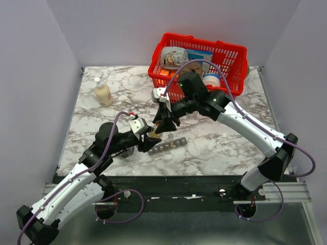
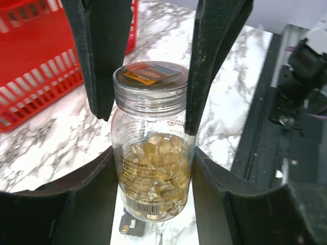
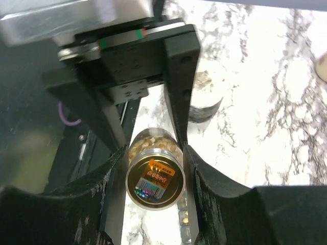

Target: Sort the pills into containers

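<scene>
A small clear bottle [image 2: 134,133] with a clear screw cap [image 2: 150,84] holds a mass of tan-brown pills [image 2: 159,171]. My left gripper [image 2: 153,163] is shut on the bottle's body and holds it upright high above the marble. My right gripper [image 3: 155,152] comes from above, and its fingers [image 2: 104,61] press both sides of the cap [image 3: 155,182]. In the top view the bottle [image 1: 152,134] sits between the left gripper [image 1: 148,140] and the right gripper [image 1: 162,125]. The dark grey pill organiser [image 1: 167,145] lies just right of the bottle; one end [image 2: 130,224] shows beneath it.
A red mesh basket [image 1: 232,53] of packets stands at the back right. A cream pump bottle [image 1: 102,93] stands at the back left. A second small clear jar [image 3: 205,92] with pills stands close to the left gripper. The table's front edge [image 1: 168,176] lies just in front of the organiser.
</scene>
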Controlling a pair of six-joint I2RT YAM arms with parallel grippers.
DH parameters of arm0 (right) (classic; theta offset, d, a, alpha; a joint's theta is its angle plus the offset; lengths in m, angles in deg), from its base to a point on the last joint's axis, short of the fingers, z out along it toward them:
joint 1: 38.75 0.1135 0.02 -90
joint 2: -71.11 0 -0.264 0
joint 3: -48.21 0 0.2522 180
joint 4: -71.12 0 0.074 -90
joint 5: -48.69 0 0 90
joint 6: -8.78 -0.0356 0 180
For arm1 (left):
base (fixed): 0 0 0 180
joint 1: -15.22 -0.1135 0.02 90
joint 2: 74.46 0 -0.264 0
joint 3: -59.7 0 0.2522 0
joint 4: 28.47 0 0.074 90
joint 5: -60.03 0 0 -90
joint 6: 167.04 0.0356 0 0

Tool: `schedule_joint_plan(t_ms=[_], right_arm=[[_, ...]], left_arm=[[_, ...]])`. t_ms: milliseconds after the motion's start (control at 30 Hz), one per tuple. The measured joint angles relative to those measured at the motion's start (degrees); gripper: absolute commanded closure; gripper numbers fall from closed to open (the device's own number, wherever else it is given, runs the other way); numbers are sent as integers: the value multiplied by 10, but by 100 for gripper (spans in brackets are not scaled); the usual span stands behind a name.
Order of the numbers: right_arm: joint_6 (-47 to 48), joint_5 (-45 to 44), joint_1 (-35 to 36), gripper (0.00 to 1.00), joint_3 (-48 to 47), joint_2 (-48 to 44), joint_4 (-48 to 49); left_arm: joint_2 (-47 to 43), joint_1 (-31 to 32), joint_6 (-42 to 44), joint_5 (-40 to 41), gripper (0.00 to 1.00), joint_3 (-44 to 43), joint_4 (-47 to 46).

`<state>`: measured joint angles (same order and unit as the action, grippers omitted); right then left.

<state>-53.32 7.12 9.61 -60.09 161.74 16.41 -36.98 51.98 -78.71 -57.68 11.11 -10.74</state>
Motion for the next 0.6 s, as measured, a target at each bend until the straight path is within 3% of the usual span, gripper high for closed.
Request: schedule_joint_plan(t_ms=[133,167,267,367,600], right_arm=[[-44,-28,0,65,0,9,35],[-51,-32,0,53,-3,13,37],[-57,-40,0,36,-18,23,34],[-68,-58,1,27,-26,27,22],[-67,-79,-3,25,-48,28,3]], left_arm=[[2,2,2,40,100,6,-14],[3,2,1,44,100,7,-16],[4,1,2,55,100,9,-22],[3,-1,4,70,100,10,-47],[-5,-2,8,71,100,10,-73]])
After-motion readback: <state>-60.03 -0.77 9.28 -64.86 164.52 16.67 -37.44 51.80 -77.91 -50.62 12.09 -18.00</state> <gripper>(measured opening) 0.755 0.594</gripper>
